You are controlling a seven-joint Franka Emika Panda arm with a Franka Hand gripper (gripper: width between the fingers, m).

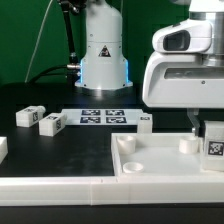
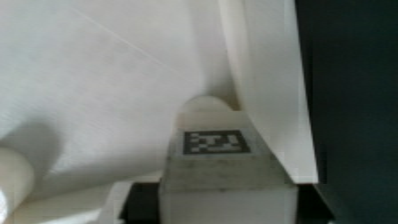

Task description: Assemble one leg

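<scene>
You are seeing the gripper [image 1: 212,133] clamping the leg [image 1: 214,146], tag facing out, over the white tray's [image 1: 160,160] corner at the exterior view's right; loose legs [image 1: 28,117] are lying on the black tabletop [image 1: 60,150].

- A robotics lab bench, set up for recording, not a home or a shop
- A black table [image 1: 60,150] carries only test pieces: small white blocks [image 1: 28,117] bearing black-and-white marker tags, and a big white tray-like part [image 1: 150,165]
- The marker board [image 1: 103,116] lies flat near the arm's base, its printed squares in two rows
- The white robot base [image 1: 103,55] wears a warning triangle sticker
- A green backdrop [image 1: 30,40] hangs behind, with dark cables running across it
</scene>
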